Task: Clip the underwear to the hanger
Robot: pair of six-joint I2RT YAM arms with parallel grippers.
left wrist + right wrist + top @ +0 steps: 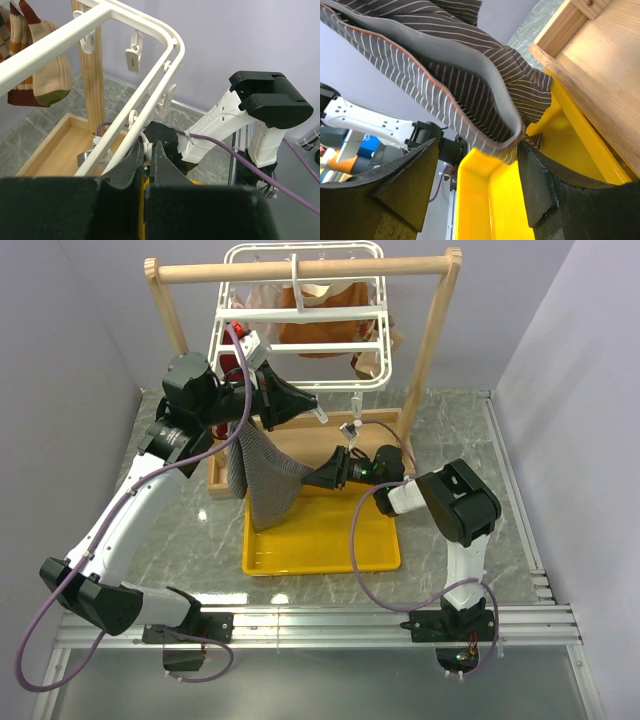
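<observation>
Left wrist view shows the left gripper (147,146) pressed together on what seems to be a small clip (145,150) beneath the hanger (60,47) rim. The right gripper (477,147) is spread, and the underwear (470,75) waistband droops between its fingers over the yellow tray (485,200).

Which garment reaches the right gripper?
The grey striped underwear: it stretches across to the right gripper above the yellow tray. The orange-brown garments hang up on the hanger, well away from it.

One underwear (262,478), one hanger (297,285) — one tray (330,540)
</observation>
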